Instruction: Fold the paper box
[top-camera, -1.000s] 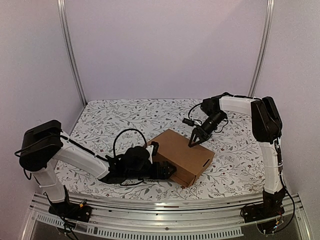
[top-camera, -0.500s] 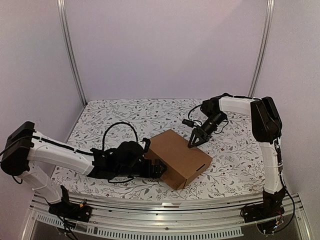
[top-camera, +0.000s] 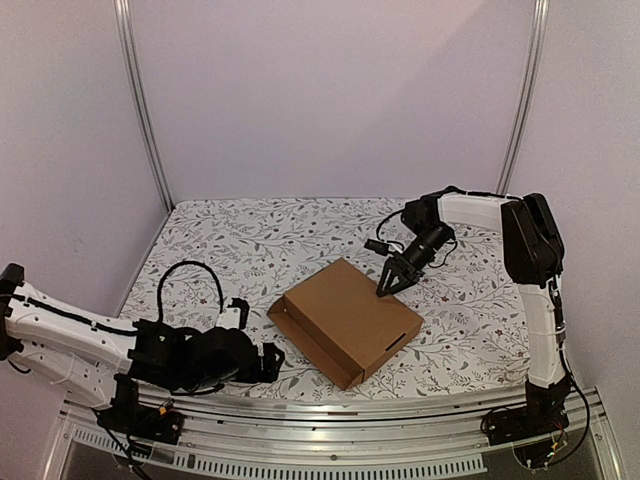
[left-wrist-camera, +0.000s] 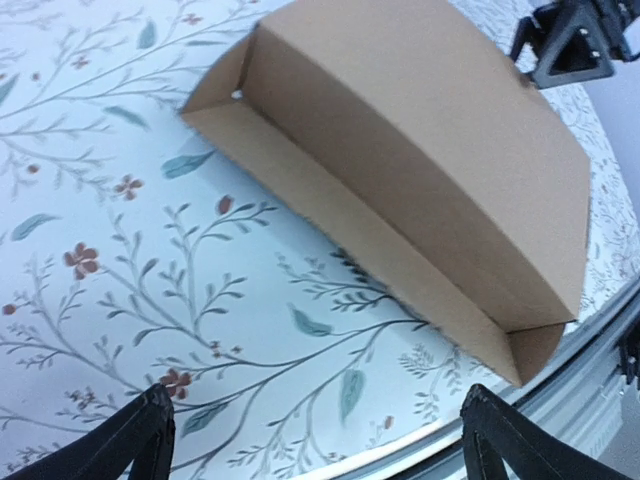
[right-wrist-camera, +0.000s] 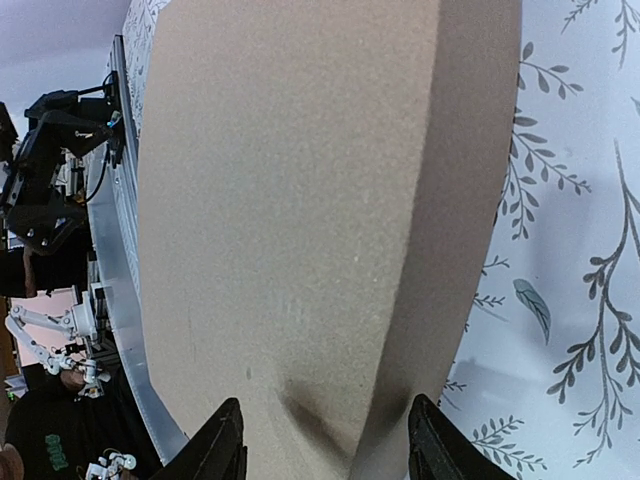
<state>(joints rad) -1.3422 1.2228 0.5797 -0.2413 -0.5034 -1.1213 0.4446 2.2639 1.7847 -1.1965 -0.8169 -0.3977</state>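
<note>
Paper box (top-camera: 352, 318) lay on flowered cloth (top-camera: 220, 240), right gripper (top-camera: 388, 288) on its lid, jaws half apart, left gripper (top-camera: 256, 332) nearby, spread wide.

Paper box (top-camera: 350, 318) on table (top-camera: 220, 240), right-centre

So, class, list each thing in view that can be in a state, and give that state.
paper box: lid down, long near flap not yet folded, lying flat on the flowered cloth.
left gripper: wide open, empty, apart from the box.
right gripper: jaws apart, tips down on the box's far right edge.
</note>
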